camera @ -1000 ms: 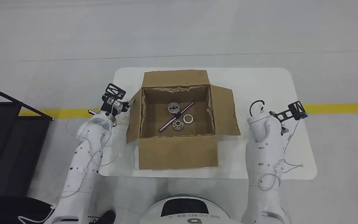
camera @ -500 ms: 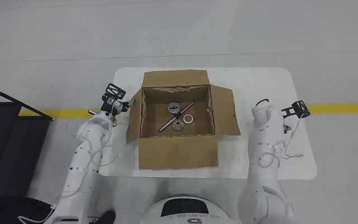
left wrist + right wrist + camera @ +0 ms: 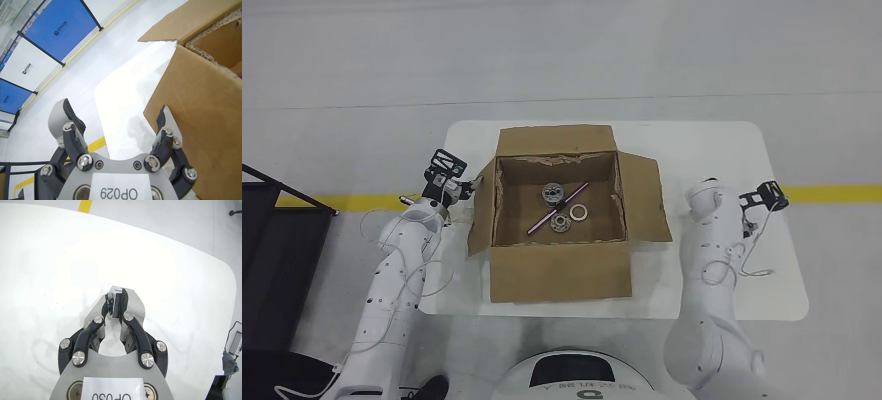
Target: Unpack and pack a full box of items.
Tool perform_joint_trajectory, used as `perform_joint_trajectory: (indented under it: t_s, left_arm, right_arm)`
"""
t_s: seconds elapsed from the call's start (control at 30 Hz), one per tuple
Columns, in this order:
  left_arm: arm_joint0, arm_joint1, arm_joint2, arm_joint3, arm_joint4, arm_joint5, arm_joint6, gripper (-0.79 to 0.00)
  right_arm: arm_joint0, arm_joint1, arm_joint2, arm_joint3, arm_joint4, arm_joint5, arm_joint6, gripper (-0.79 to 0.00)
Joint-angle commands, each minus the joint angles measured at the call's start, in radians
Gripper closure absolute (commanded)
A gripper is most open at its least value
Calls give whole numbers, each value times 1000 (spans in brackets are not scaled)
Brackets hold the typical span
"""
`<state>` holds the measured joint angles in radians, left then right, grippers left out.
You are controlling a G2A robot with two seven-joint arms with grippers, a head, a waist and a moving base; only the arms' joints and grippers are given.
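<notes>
A pale grey floor (image 3: 562, 60) crossed by a yellow line (image 3: 832, 192) surrounds the white counter (image 3: 712, 150). At the counter's left edge, the left gripper (image 3: 114, 106) hangs with fingers spread wide and nothing between them, just beside the left flap of the cardboard box (image 3: 557, 270). The box sits mid-counter with its flaps folded out. Inside lie a purple rod (image 3: 560, 207), gear-like metal parts (image 3: 553, 192) and a ring (image 3: 580, 212). Right of the box, bare counter runs to the far edge, where the right gripper (image 3: 116, 295) is clamped on a small metal block (image 3: 115, 306).
</notes>
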<state>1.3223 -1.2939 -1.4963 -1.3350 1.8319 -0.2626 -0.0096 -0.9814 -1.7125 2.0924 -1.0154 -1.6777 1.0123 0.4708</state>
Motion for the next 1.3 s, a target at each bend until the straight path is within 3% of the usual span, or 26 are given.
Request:
perform_joint_trajectory:
  t_s: [0.0, 0.13, 0.27, 0.37, 0.43, 0.5, 0.6, 0.73, 0.87, 1.27]
  left_arm:
    - [0, 0, 0, 0, 0, 0, 0, -785]
    - [0, 0, 0, 0, 0, 0, 0, -785]
    - [0, 0, 0, 0, 0, 0, 0, -785]
    - [0, 0, 0, 0, 0, 0, 0, -785]
    - [0, 0, 0, 0, 0, 0, 0, -785]
    - [0, 0, 0, 0, 0, 0, 0, -785]
    - [0, 0, 0, 0, 0, 0, 0, -785]
    - [0, 0, 0, 0, 0, 0, 0, -785]
    - [0, 0, 0, 0, 0, 0, 0, -785]
    - [0, 0, 0, 0, 0, 0, 0, -785]
  right_arm:
    - [-2, -2, 7, -15, 10, 0, -5, 0]
    - [-33, -15, 2, -112, 54, 0, -26, 0]
    - [-135, -46, -59, -377, 180, -14, -76, 0]
    - [-274, -75, -141, -653, 332, -56, -68, 0]
    - [-345, -58, -205, -819, 434, -97, -37, 0]
    - [-482, -31, -297, -1017, 553, -129, -18, 0]
    - [-662, -34, -408, -1219, 720, -199, -70, 0]
    - [-768, -22, -530, -1261, 781, -326, -148, 0]
    - [-808, -15, -644, -1256, 741, -360, -173, 0]
    - [-807, -14, -642, -1235, 749, -373, -169, 0]
